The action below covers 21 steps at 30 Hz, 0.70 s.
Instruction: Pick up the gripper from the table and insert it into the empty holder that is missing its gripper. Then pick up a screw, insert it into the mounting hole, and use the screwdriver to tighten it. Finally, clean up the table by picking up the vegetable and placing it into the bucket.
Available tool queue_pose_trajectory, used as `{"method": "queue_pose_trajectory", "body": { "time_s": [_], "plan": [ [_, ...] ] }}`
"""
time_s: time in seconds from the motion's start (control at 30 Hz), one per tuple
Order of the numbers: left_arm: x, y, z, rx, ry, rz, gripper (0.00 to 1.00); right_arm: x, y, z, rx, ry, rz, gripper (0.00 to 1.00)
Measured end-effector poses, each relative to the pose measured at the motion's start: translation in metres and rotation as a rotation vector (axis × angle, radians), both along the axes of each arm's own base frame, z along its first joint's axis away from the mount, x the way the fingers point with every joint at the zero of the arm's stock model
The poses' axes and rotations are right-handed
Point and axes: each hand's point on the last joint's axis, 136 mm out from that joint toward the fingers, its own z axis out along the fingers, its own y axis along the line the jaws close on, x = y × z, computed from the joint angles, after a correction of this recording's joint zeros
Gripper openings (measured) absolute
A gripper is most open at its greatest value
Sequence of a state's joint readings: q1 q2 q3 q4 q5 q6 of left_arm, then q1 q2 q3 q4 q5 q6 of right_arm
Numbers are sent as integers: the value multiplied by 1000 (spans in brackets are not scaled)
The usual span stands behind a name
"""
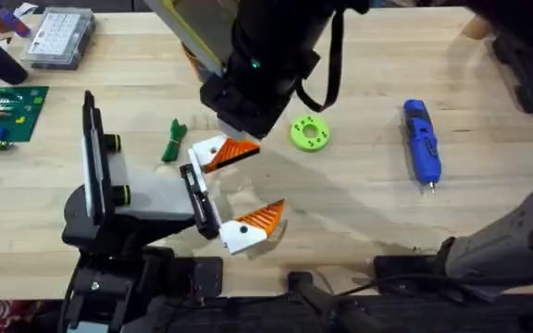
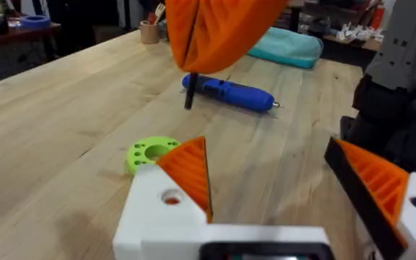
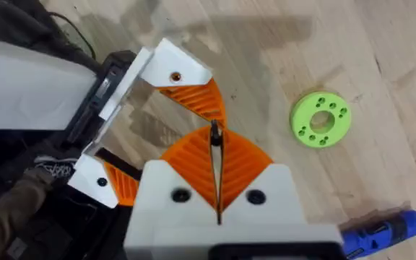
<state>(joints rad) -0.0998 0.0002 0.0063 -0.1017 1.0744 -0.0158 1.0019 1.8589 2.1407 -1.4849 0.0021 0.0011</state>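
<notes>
Right gripper point(image 3: 217, 155): you are carrying it over the middle of the table, pads pinched tight on a thin dark pin — a screw, I judge, though it is too small to be sure.
Left gripper point(image 1: 237, 190): you are holding it splayed wide and empty over the middle of the table, just below the right one.
Screwdriver point(image 1: 422, 141): lying untouched toward the right edge, bit pointing at the front edge.
Vegetable point(image 1: 172, 141): lying left of centre, just behind the left gripper; not yet cleared.
Bucket: I cannot pick it out with any confidence behind the right arm.
Green ring point(image 1: 309, 132): lying flat between the grippers and the screwdriver.
Risk — dropped pin: the grip is catching just its tip, so a jolt could tilt it or shake it loose onto the wood.
Risk — collision: the two grippers are working close together; lowering the right one could strike the left one's fingers point(image 2: 190, 170).
</notes>
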Motion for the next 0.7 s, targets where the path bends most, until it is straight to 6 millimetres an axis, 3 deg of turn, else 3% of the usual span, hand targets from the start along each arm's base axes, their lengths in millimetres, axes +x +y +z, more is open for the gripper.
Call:
{"method": "queue_pose_trajectory", "body": {
  "time_s": [0.23,0.53,0.7],
  "plan": [
    [0,0,0,0,0,0,990,0,0,2,3,-3,2,10],
    [0,0,0,0,0,0,990,-3,-4,27,34,-22,3,10],
    [0,0,0,0,0,0,990,-4,6,37,66,-49,38,10]
  ]
}}
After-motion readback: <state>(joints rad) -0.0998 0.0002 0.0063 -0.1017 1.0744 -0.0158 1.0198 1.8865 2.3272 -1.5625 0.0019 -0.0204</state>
